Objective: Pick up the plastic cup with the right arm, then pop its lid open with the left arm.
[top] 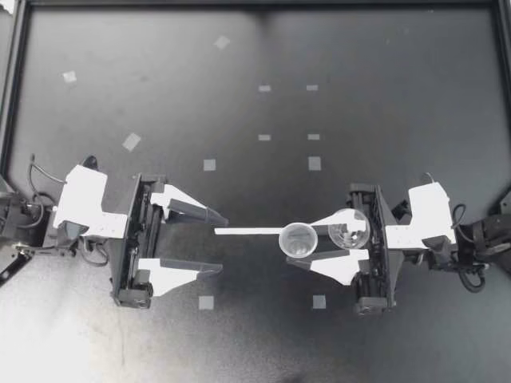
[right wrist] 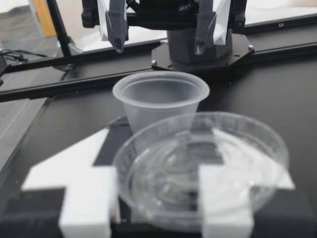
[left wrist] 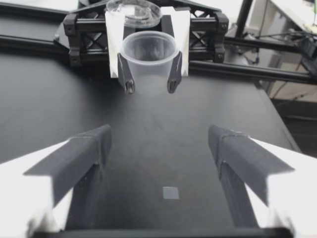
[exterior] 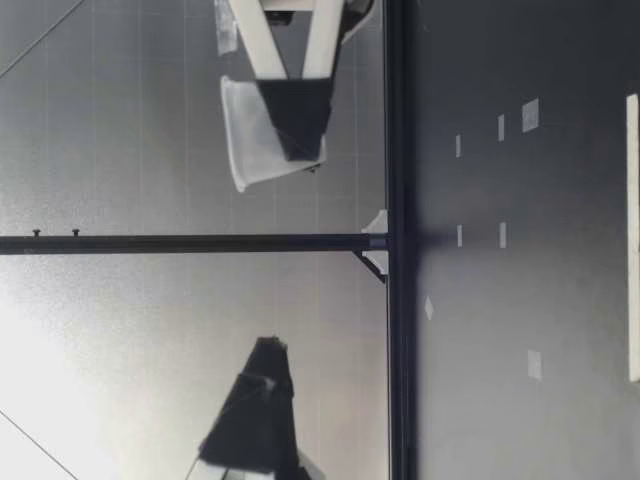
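Grasp on a clear plastic cup (top: 299,239) is seen at the right claw (top: 301,242): the cup is pinched between both fingers, from two sides, and is held upright with its mouth upward. In the low view the cup (exterior: 238,140) is carried well above the tabletop (exterior: 520,300), with the dark fingertips (exterior: 295,120) clamped on its wall. A clear round lid (top: 349,228) is seen farther back on the same claw, lying across the tops of the fingers near their base, just behind the cup. In the right wrist view the lid (right wrist: 203,168) rests over the white finger parts, while the cup (right wrist: 161,99) stands ahead of it between the fingertips.

The left claw (top: 223,243) is released, its fingers spread wide with nothing between them, and it is pointed at the right claw, apart from it. In the left wrist view the cup (left wrist: 148,59) is found straight ahead of the open left claw (left wrist: 158,148), beyond its fingertips.

A white strip (top: 247,231) lies on the tabletop between the two claws, running from beside one fingertip of the left claw toward the cup.
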